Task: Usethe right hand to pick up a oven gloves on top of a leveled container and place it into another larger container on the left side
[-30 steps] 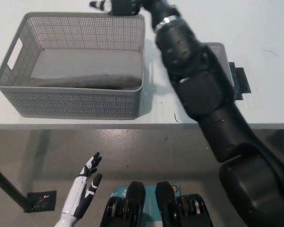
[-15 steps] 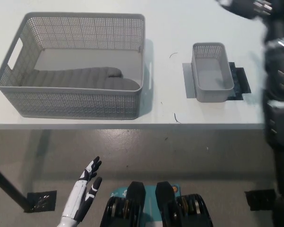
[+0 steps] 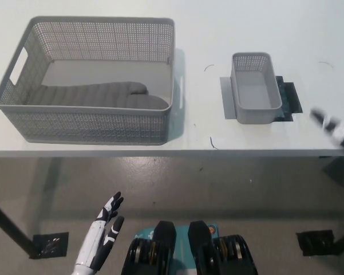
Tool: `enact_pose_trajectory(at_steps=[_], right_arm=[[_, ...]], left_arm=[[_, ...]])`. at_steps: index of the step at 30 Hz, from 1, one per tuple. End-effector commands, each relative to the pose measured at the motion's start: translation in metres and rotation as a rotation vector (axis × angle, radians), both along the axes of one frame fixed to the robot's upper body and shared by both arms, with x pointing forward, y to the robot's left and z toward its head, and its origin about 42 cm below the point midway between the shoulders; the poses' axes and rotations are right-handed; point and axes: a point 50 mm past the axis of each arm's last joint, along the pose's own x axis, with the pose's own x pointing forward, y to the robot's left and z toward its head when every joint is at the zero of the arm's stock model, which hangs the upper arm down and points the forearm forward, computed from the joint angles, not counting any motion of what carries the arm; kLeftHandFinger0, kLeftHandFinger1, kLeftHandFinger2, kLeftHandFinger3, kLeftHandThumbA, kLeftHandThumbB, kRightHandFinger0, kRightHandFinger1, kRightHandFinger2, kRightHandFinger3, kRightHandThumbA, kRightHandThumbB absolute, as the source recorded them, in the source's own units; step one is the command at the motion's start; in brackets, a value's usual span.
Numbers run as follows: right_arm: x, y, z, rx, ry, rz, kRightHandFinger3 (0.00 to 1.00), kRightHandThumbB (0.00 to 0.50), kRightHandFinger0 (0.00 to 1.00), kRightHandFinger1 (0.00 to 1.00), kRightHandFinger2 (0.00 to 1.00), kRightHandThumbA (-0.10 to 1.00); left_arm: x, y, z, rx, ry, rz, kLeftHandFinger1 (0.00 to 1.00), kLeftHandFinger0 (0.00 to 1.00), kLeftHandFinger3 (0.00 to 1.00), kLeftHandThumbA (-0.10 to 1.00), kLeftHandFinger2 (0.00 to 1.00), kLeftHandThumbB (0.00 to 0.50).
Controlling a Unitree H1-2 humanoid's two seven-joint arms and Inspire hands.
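A grey oven glove (image 3: 97,95) lies flat inside the large grey mesh basket (image 3: 94,127) on the left of the white table. The small grey container (image 3: 254,95) stands empty at the right, on a dark mat. My black right hand (image 3: 334,128) shows only as a blurred tip at the right edge, near the table's front edge, holding nothing that I can see. My white left hand (image 3: 105,227) hangs below the table at the lower left, fingers apart and empty.
The white table (image 3: 206,34) has its front edge running across the middle of the view. Grey floor lies below it, with a dark table leg (image 3: 6,226) at the lower left.
My right arm has swung away from the large basket to the right and down, leaving the view almost wholly. The oven glove stays in the large basket. The left hand has barely moved.
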Motion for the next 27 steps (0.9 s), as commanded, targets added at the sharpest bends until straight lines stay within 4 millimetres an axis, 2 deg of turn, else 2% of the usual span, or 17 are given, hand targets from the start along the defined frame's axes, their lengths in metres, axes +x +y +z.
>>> enact_pose_trajectory(at_steps=[1,2,3,5,7,9,11,13,14,16,17,20,27], right_arm=[[-0.046,0.040,-0.007,0.132,-0.096,0.284,1.00,0.233,1.00,1.00,1.00,1.00],[-0.046,0.043,-0.014,0.122,-0.061,0.280,1.00,0.248,1.00,1.00,1.00,1.00],[-0.043,0.049,-0.028,0.109,-0.016,0.262,1.00,0.234,1.00,1.00,1.00,1.00],[-0.041,0.056,-0.042,0.093,0.034,0.253,1.00,0.224,1.00,1.00,1.00,1.00],[-0.037,0.061,-0.063,0.074,0.087,0.274,1.00,0.141,1.00,1.00,1.00,1.00],[-0.033,0.060,-0.076,0.051,0.117,0.275,1.00,0.085,1.00,1.00,1.00,1.00],[-0.025,0.057,-0.095,0.003,0.199,0.246,1.00,0.094,1.00,1.00,1.00,1.00],[-0.020,0.056,-0.102,-0.020,0.225,0.236,1.00,0.081,1.00,1.00,1.00,1.00],[-0.017,0.054,-0.110,-0.034,0.249,0.226,1.00,0.038,1.00,1.00,1.00,1.00],[-0.010,0.053,-0.121,-0.033,0.301,0.224,1.00,0.005,1.00,1.00,1.00,0.90],[-0.009,0.053,-0.124,-0.032,0.327,0.224,1.00,0.017,1.00,1.00,1.00,0.90],[-0.001,0.052,-0.132,-0.046,0.373,0.230,1.00,0.000,1.00,1.00,1.00,0.92],[0.008,0.053,-0.136,-0.043,0.401,0.228,1.00,0.000,1.00,1.00,1.00,0.90]], left_arm=[[-0.004,-0.002,0.008,-0.008,-0.062,-0.006,1.00,1.00,1.00,1.00,1.00,0.072],[-0.004,-0.002,0.008,-0.005,-0.063,-0.005,1.00,1.00,1.00,1.00,1.00,0.071],[0.002,-0.001,0.010,0.000,-0.071,-0.006,1.00,1.00,1.00,1.00,1.00,0.069],[0.003,0.000,0.011,-0.001,-0.074,-0.003,1.00,1.00,1.00,1.00,1.00,0.056],[0.003,0.000,0.010,-0.009,-0.074,0.001,1.00,1.00,1.00,1.00,1.00,0.054],[0.002,-0.001,0.010,-0.011,-0.073,0.002,1.00,1.00,1.00,1.00,1.00,0.071],[0.001,-0.001,0.011,0.001,-0.075,0.007,1.00,1.00,1.00,1.00,1.00,0.072],[0.001,0.000,0.012,0.000,-0.082,0.007,1.00,1.00,1.00,1.00,1.00,0.069],[0.001,0.000,0.012,0.000,-0.080,0.006,1.00,1.00,1.00,1.00,1.00,0.077],[0.002,0.001,0.013,0.000,-0.083,0.007,1.00,1.00,1.00,1.00,1.00,0.076],[0.001,0.001,0.013,-0.005,-0.082,0.006,1.00,1.00,1.00,1.00,1.00,0.079],[0.002,0.000,0.014,-0.003,-0.085,0.007,1.00,1.00,1.00,1.00,1.00,0.065],[0.002,0.001,0.016,0.006,-0.093,0.006,1.00,1.00,1.00,1.00,1.00,0.058]])
